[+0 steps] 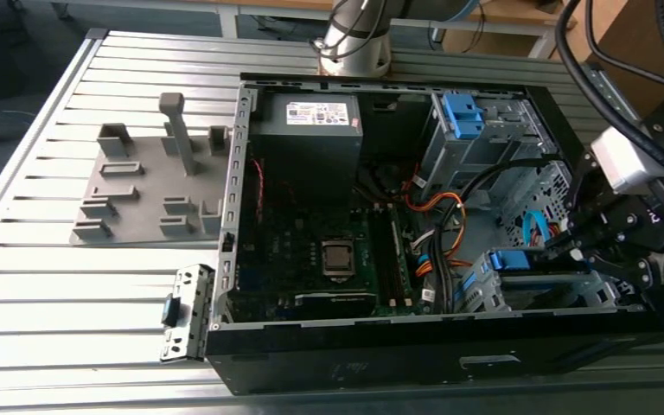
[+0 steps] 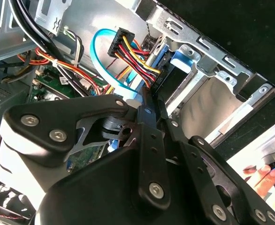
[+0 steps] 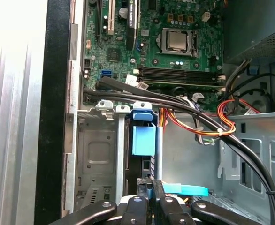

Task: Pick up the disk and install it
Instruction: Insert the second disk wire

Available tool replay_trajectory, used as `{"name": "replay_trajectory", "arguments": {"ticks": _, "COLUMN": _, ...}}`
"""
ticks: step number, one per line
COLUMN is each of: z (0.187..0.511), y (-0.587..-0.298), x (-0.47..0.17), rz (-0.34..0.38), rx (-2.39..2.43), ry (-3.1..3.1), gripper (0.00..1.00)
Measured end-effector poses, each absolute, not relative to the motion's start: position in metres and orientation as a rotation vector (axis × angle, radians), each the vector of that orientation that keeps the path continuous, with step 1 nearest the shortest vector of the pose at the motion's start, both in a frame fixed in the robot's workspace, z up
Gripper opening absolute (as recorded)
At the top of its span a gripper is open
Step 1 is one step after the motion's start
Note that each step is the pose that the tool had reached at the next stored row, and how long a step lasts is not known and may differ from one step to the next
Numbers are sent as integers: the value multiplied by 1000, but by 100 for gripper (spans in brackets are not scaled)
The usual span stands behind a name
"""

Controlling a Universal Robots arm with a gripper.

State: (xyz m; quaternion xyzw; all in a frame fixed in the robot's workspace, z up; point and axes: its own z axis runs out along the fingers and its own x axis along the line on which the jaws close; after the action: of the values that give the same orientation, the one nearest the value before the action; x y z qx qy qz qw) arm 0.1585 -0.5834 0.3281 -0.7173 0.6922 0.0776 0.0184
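Though half-hidden, disk [image 3: 142, 140] (blue-railed), seemingly seated.

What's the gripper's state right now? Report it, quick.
Gripper: fingers nearly closed, most likely with something thin held between them, poised over the disk with its blue rail, which sits in the drive cage inside the computer case.

No lettering can be made out. The power supply [image 1: 305, 130] carries a white printed label [image 1: 322, 113] in the exterior view, and small white markings dot the motherboard [image 3: 161, 51] in the first wrist view, all of it unreadable.
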Motion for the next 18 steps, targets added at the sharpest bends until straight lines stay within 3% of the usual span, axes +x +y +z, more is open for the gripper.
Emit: {"name": "replay_trajectory", "arguments": {"ticks": 18, "z": 335, "y": -583, "x": 158, "rz": 246, "rx": -2226, "ry": 2145, "gripper": 16}}
